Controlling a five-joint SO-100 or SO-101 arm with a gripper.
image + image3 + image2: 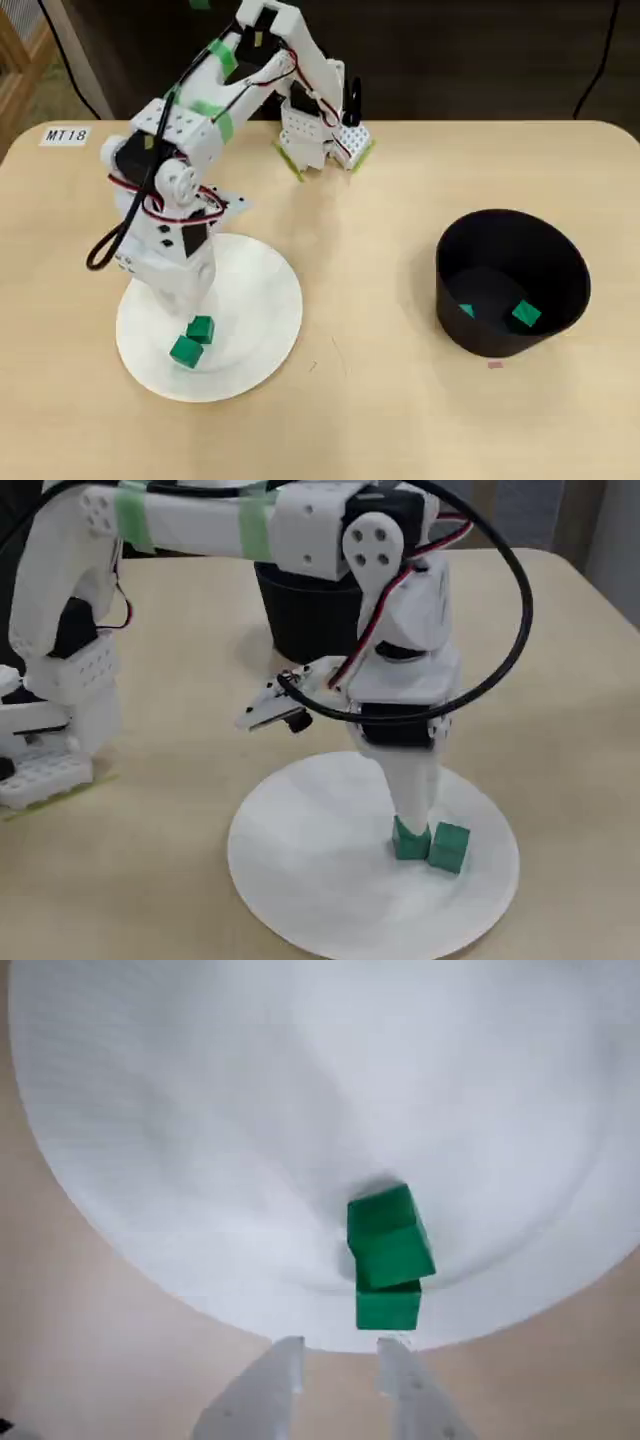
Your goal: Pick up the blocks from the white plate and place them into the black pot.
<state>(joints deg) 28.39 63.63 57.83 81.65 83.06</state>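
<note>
Green, from overhead: two blocks point(192, 341) touching on the white plate point(255, 330) near its lower-left rim, two more point(524, 315) low inside the black pot point(512, 283) at the right of the pale counter point(370, 420), one half hidden by the wall.

Wrist view: both plate cubes touching, in a line running toward the fingers point(342, 1352), these slightly spread, pinching nothing, cut off at the bottom edge.

Fixed view: fingers point(415, 825) still above the nearer cube point(411, 841), other cube point(449, 846) beside it, fingertips hard to make out, pot point(305, 615) mostly behind the arm.

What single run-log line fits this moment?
stage: reaching | gripper: open above white plate | plate: two blocks, touching | black pot: two blocks
</note>
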